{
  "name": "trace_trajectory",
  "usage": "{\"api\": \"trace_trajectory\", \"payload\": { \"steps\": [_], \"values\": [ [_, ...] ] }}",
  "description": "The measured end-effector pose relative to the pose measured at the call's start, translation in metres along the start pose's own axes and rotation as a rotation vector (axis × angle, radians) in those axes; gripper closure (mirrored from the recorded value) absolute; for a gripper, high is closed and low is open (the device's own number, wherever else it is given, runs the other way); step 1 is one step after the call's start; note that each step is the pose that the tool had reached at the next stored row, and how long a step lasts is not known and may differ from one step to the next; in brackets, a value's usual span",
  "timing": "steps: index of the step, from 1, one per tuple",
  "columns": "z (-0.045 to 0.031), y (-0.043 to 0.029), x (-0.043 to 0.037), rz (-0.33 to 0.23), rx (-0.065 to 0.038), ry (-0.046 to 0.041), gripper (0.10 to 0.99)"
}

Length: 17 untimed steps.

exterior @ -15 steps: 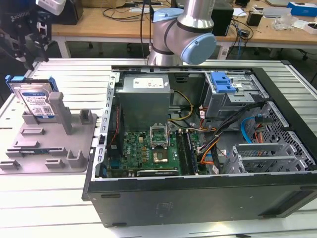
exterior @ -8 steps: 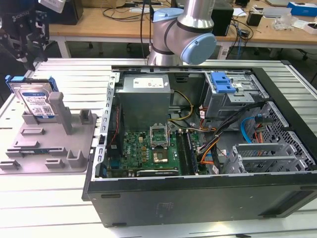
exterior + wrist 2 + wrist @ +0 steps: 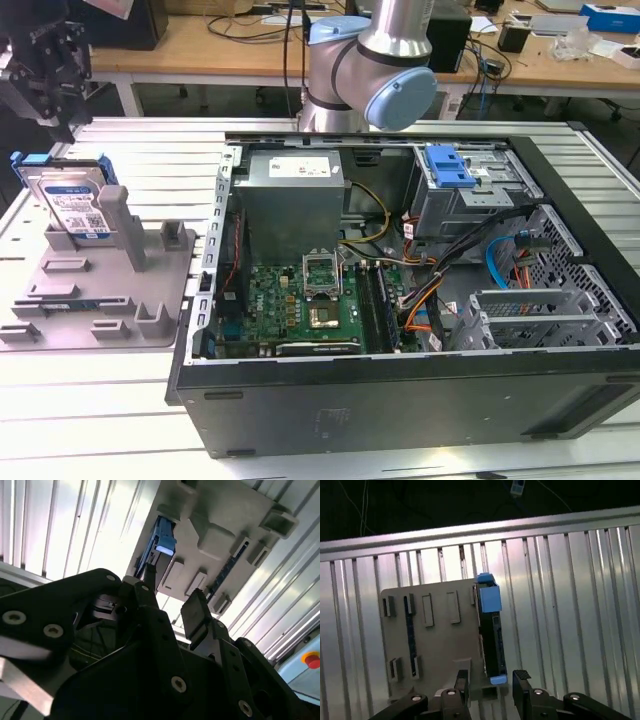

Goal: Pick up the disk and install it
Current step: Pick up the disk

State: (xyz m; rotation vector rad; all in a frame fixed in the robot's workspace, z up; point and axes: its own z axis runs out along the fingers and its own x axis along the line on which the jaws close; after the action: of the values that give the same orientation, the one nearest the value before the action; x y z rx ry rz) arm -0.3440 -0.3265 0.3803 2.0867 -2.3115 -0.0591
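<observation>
The disk (image 3: 76, 203) is a silver drive with a white and blue label and a blue bracket. It stands on edge, leaning against a post of the grey fixture (image 3: 110, 295) at the exterior view's left. My gripper (image 3: 50, 100) hangs above it, apart from it. In the first wrist view the disk (image 3: 490, 635) shows edge-on, straight below the gap of the gripper (image 3: 492, 684). The gripper is open, with nothing between its fingers (image 3: 521, 682). In the second wrist view the disk (image 3: 161, 540) lies beyond the open gripper (image 3: 170, 602).
An open computer case (image 3: 400, 400) lies on the ribbed metal table (image 3: 130, 400) at the exterior view's right. It holds a motherboard, cables, and a grey drive cage with a blue latch (image 3: 448, 166). The arm's base (image 3: 370, 70) stands behind the case. A red button (image 3: 311, 659) sits at the table's edge.
</observation>
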Motion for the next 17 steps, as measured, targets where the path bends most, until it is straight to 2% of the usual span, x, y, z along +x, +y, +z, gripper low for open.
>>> {"api": "trace_trajectory", "payload": {
  "steps": [2,4,10,17],
  "values": [
    [0.0000,0.0000,0.0000,-0.062,0.000,0.0029,0.604],
    [0.0000,0.0000,0.0000,-0.083,0.000,0.0039,0.604],
    [0.0001,0.0007,-0.0004,-0.082,0.000,0.0038,0.604],
    [0.0014,0.0193,-0.0044,-0.074,0.000,0.0036,0.604]
  ]
}}
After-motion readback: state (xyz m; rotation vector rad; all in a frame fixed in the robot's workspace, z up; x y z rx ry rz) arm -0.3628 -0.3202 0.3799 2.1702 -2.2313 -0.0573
